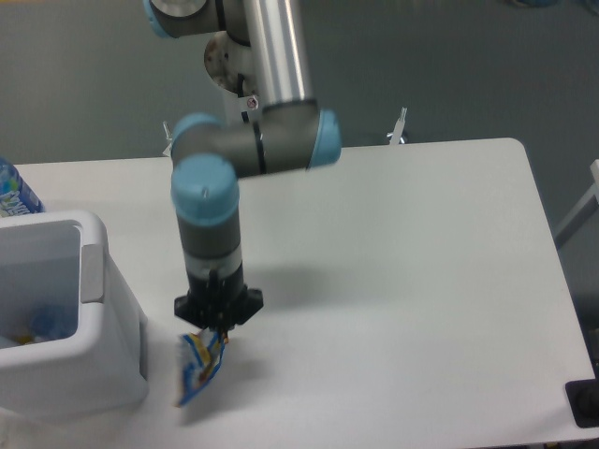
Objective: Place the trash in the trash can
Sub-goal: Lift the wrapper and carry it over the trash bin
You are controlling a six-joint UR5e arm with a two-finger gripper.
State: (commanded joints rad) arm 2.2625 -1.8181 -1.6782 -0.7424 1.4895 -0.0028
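Note:
The blue-and-yellow foil snack packet [198, 368] hangs off the table, pinched at its top edge by my gripper [215, 332], which is shut on it. It dangles just right of the white trash can [108, 374], below the can's rim. The can stands at the table's left front, with a grey patch [92, 273] on its rim. Something blue [45, 325] lies inside the can. A clear plastic bottle [14, 192] with a blue label shows at the left edge, behind the can; its top is cut off.
The white table [402, 281] stretches to the right of the arm. Metal brackets [400, 124] stick up at the table's far edge. A dark object [585, 402] sits at the bottom right corner.

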